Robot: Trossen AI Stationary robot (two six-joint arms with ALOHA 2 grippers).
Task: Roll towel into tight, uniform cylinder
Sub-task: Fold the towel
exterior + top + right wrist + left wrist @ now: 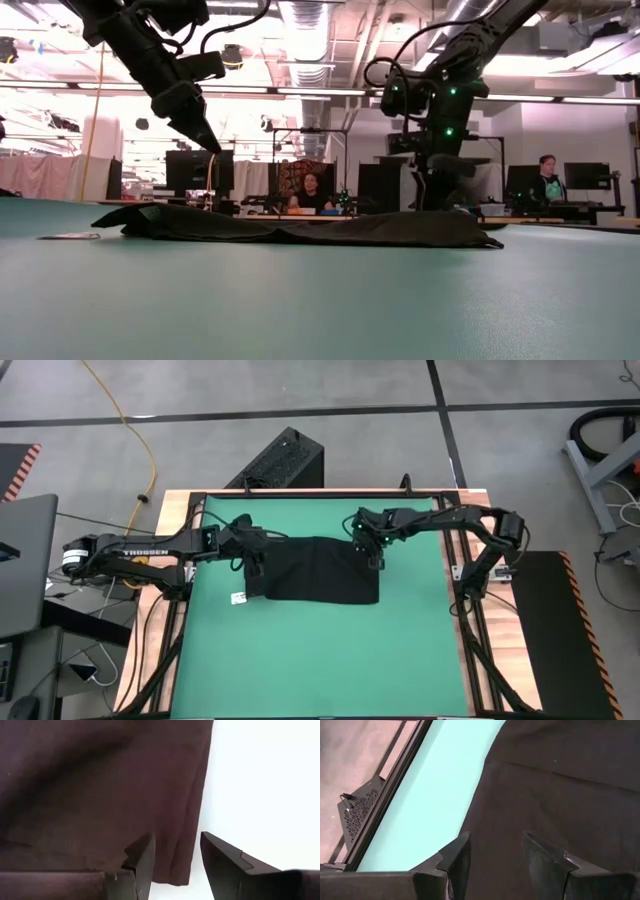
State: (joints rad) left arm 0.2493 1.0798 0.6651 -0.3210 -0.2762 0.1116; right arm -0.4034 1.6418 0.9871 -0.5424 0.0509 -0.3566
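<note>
The black towel point(318, 570) lies flat and rumpled on the green mat point(320, 660), with its small white tag point(238, 598) at its near left corner. My left gripper point(495, 840) is open above the towel's left part point(560, 785). In the low view it point(210, 145) hangs clear of the cloth. My right gripper point(177, 840) is open and low at the towel's far right corner point(175, 880), with the towel's right edge showing between its fingers. In the high view this gripper point(376, 560) sits at that same corner. My right gripper comes steeply from above at the towel's far right corner point(175, 880). I cannot tell whether its fingertips touch the cloth. The towel lies flat on the mat there.
A metal frame point(455, 575) rims the mat. A black ribbed box point(282, 460) stands on the floor beyond the table's far edge. A laptop point(25, 560) sits off the table's left side. Bare mat lies near and to the right of the towel. People sit at desks point(310, 195) in the room behind.
</note>
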